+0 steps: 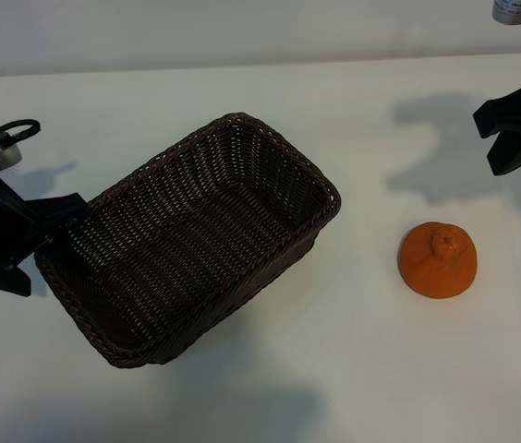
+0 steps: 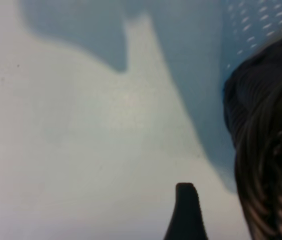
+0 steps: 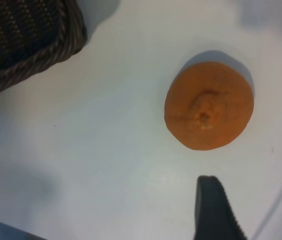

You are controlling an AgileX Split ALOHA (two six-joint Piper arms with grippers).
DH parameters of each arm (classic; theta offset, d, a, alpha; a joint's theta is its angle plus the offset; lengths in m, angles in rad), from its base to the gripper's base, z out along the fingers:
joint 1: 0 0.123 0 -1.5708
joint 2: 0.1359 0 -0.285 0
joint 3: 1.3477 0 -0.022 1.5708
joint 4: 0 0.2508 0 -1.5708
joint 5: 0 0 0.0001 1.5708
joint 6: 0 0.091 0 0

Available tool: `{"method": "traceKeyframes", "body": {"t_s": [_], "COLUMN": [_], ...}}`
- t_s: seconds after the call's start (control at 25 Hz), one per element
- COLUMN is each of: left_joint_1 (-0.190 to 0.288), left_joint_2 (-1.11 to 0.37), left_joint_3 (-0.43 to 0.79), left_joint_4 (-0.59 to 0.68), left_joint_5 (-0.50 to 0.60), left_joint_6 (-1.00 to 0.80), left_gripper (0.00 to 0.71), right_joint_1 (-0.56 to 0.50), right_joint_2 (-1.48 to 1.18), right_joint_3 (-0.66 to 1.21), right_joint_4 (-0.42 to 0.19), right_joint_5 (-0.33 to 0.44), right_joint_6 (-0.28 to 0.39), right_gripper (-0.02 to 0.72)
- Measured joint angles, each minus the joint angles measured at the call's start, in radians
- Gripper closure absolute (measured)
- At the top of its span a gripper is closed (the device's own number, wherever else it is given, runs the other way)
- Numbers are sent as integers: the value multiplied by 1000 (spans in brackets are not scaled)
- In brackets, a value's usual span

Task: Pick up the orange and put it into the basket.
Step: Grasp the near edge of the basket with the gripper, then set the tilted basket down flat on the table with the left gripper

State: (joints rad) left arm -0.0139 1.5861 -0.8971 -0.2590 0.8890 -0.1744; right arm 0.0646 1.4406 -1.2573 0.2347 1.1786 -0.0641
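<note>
The orange lies on the white table right of the basket, knob end up; the right wrist view shows the orange just ahead of my right gripper, clear of its fingers. That right gripper hangs open and empty at the far right, beyond the fruit. The dark brown wicker basket sits slanted left of centre with nothing in it. My left gripper is open at the basket's left end. One of its fingers shows beside the basket wall.
White table stretches around the basket and the fruit. A corner of the basket reaches into the right wrist view, well apart from the orange. Arm shadows fall near the back right.
</note>
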Motion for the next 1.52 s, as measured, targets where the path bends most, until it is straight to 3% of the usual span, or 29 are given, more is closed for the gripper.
{"method": "traceKeyframes", "body": {"t_s": [0.28, 0.56, 0.84, 0.96, 1.08, 1.52], "left_joint_1": [0, 0, 0, 0, 0, 2], "left_joint_2": [0, 0, 18, 60, 89, 96], "left_joint_3": [9, 146, 159, 159, 159, 143], "left_joint_4": [-10, -67, -82, -90, -135, -192], "left_joint_5": [-60, -222, -289, -295, -307, -285], "left_joint_6": [-16, -15, -12, -12, -4, 83], "left_gripper": [129, 129, 139, 241, 475, 489], "right_joint_1": [0, 0, 0, 0, 0, 0], "right_joint_2": [0, 0, 0, 0, 0, 0], "right_joint_3": [0, 0, 0, 0, 0, 0], "right_joint_4": [0, 0, 1, 1, 1, 1], "right_joint_5": [0, 1, 1, 2, 2, 1], "right_joint_6": [0, 0, 0, 0, 0, 0], "right_gripper": [341, 341, 341, 341, 341, 341]}}
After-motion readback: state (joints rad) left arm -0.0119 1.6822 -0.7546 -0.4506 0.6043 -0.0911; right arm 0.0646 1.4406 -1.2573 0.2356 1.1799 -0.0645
